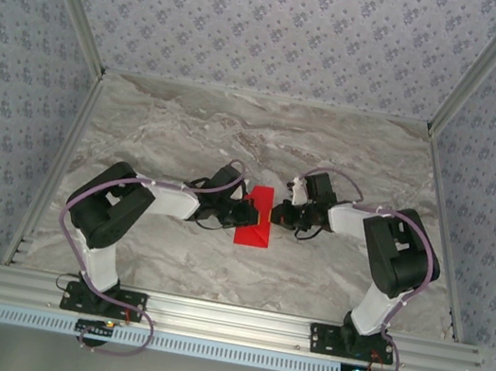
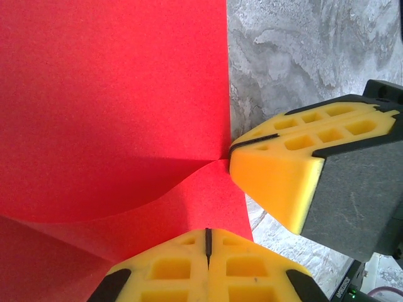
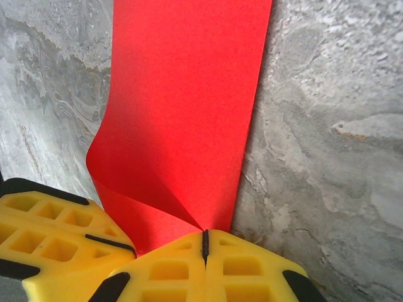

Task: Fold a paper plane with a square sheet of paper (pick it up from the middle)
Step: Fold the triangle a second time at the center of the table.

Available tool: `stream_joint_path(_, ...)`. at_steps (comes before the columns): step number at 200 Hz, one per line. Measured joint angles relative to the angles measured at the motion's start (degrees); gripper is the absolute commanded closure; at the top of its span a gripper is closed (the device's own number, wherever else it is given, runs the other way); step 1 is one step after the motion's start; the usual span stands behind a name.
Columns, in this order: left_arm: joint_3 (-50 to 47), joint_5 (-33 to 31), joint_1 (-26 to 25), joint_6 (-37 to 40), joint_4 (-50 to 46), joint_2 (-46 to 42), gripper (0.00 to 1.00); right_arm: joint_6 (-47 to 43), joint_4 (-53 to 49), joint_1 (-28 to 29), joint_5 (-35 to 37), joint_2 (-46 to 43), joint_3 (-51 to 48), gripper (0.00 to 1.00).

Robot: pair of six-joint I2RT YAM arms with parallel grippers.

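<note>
We've got the square sheet of paper [image 1: 255,218] central on the table [image 1: 191,127], left gripper [image 2: 208,242] and right gripper [image 3: 204,245] each pinching its raised edge, pads pressed together, seemingly to control a fold

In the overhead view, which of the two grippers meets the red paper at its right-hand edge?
The right gripper, pinching the sheet of paper from the right; the left gripper comes in from the opposite edge.

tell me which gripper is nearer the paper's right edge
Right. The right gripper pinches the paper at that edge; the left gripper holds it just inside, toward the left.
</note>
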Motion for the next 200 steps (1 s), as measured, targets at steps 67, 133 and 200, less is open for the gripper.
stream_joint_path(67, 0.00, 0.00, 0.00, 0.15, -0.17, 0.04, 0.99, 0.00, 0.00, 0.04, -0.22, 0.83, 0.52, 0.96)
stream_joint_path(133, 0.00, -0.02, 0.00, 0.37, -0.35, 0.04, 0.98, -0.22, -0.20, 0.15, -0.24, 0.87, 1.07, 0.96)
stream_joint_path(200, -0.81, -0.04, 0.00, 0.39, 0.15, 0.02, 0.99, -0.68, -0.20, 0.15, -0.61, 0.70, 1.07, 0.96)
